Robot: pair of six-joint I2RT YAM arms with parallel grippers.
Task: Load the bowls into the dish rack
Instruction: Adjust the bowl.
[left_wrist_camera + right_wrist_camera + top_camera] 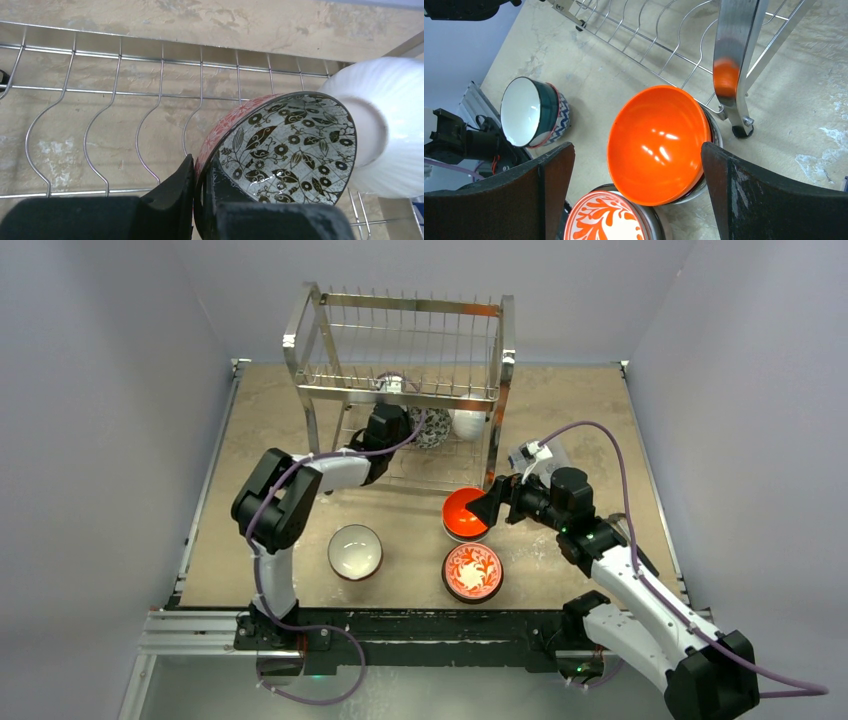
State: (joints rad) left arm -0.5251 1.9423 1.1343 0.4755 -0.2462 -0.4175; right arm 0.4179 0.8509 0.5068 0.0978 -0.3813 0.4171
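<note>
- The table (pixel 260 440) is a mottled tan board. It carries the rack at the far side and three stacks of bowls near the arms.
- The dish rack (pixel 400 395) is a tall two-tier frame of shiny steel wire. The left wrist view shows its lower shelf (pixel 120 90) of wavy slotted wires, and the right wrist view shows one leg (pixel 731 50). Two bowls stand in that lower shelf, at its right end.
- The left gripper (pixel 388 430) reaches in under the upper tier. Its fingers are clamped on the rim of the black-and-white patterned bowl (pixel 200 195), one inside the rim and one outside.
- The right gripper (pixel 490 506) hangs over the orange bowl with its jaws wide apart (pixel 636 150), a finger to each side. I cannot tell whether either finger touches it.
- The white bowl (pixel 385 125) stands on edge in the shelf, with its foot turned toward the patterned bowl.
- The black-and-white patterned bowl (pixel 290 150) is red floral on the outside. It also stands on edge, and its rim touches the white bowl's foot.
- The orange bowl (pixel 656 145) is glossy and sits in another bowl just beside the rack's near right leg.
- The red-and-white floral bowl (pixel 472 571) is just in front of the orange one, stacked in another bowl.
- The blue patterned bowl (pixel 531 112) holds another bowl that is white inside and sits apart to the left on the table.
</note>
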